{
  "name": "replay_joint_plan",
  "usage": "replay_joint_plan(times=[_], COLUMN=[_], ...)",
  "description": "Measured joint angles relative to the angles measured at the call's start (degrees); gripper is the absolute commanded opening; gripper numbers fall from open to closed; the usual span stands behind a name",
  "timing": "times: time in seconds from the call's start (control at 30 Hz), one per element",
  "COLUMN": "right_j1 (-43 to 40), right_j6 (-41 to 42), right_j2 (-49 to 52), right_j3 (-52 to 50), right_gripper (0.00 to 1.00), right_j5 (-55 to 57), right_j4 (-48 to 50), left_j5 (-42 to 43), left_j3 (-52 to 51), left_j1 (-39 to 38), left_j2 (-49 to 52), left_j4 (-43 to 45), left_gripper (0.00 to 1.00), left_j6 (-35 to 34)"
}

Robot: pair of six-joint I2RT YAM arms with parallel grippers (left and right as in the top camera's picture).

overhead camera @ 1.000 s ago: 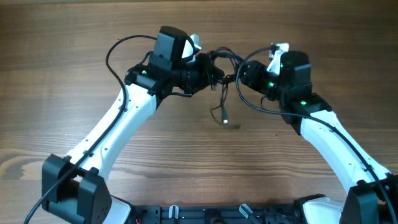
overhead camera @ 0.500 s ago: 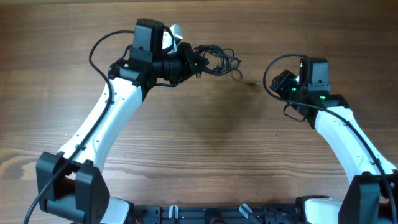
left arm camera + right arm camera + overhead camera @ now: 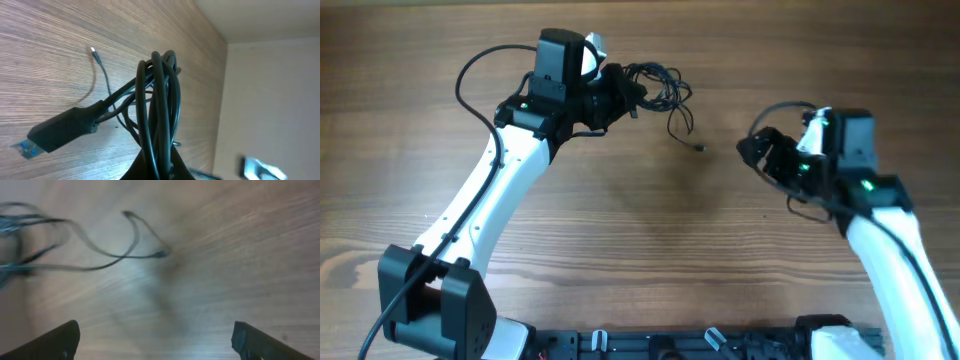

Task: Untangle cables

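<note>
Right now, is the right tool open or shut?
Open. The right tool has its fingers wide apart in the wrist view, nothing between them; the cable lies beyond.

Brown wood-grain table (image 3: 640,250) spread edge to edge under the overhead camera. Past its far edge, in the left wrist view, a plain off-white wall (image 3: 270,110). Soft, even light, with a pale sheen along the grain.

No text, label, brand or number can be read in any view. The plug (image 3: 60,131) hanging beside the cables (image 3: 159,100) looks plain, its blue tip too blurred for markings.
</note>
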Motion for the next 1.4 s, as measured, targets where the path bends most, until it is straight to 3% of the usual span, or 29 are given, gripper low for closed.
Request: replay_joint_plan(times=[0.1, 0.2, 0.33, 0.47, 0.5, 0.53, 0.73, 0.83, 1.0, 1.13, 1.4], right_j1=[0.0, 0.0, 0.0, 0.0, 0.0, 0.1, 8.0, 13.2, 18.8, 22.2, 22.5], right_j6=[4.1, 16.7, 35.6, 40.4, 40.9, 40.7, 33.9, 36.3, 49.2, 55.7, 58.7], right_j2=[-13.2, -19.4, -19.3, -12.3, -10.0, -6.3, 8.7, 13.7, 18.8, 21.8, 21.9], right_j3=[0.2, 0.2, 0.1, 0.1, 0.0, 0.0, -0.4, -0.6, -0.7, -0.7, -0.7], right_gripper=[1.00, 1.00, 1.00, 0.99, 0.92, 0.87, 0.88, 0.89, 0.85, 0.86, 0.86], right_j5=[3.2, 8.6, 9.6, 6.1, 4.3, 1.0, -10.3, -12.3, -11.7, -6.8, -0.7], right_j4=[-9.5, -20.6, -26.0, -24.2, -23.6, -21.2, -0.3, 15.1, 33.9, 36.5, 38.8], left_j5=[-2.1, -4.4, -7.3, -9.1, -9.6, -9.9, -11.0, -11.9, -12.3, -10.2, -5.6], left_j3=[0.0, 0.0, 0.0, 0.0, 0.0, 0.0, 0.0, 0.0, 0.0, 0.0, 0.0], left_j1=[0.0, 0.0, 0.0, 0.0, 0.0, 0.0, 0.5, 2.3, 3.4, 3.4, -0.9], left_j2=[0.0, -0.1, -0.1, -0.1, -0.1, -0.1, -0.2, -0.2, -0.3, -0.3, -0.3], left_j4=[-0.1, -0.2, -1.1, -1.6, -1.6, -1.6, -2.3, -7.1, -10.6, -10.5, -9.6], left_gripper=[0.04, 0.04, 0.04, 0.04, 0.04, 0.04, 0.04, 0.04, 0.04, 0.04, 0.04], left_j6=[-1.4, -6.9, -16.5, -22.2, -22.8, -23.0, -26.1, -36.1, -50.7, -53.3, -55.8])
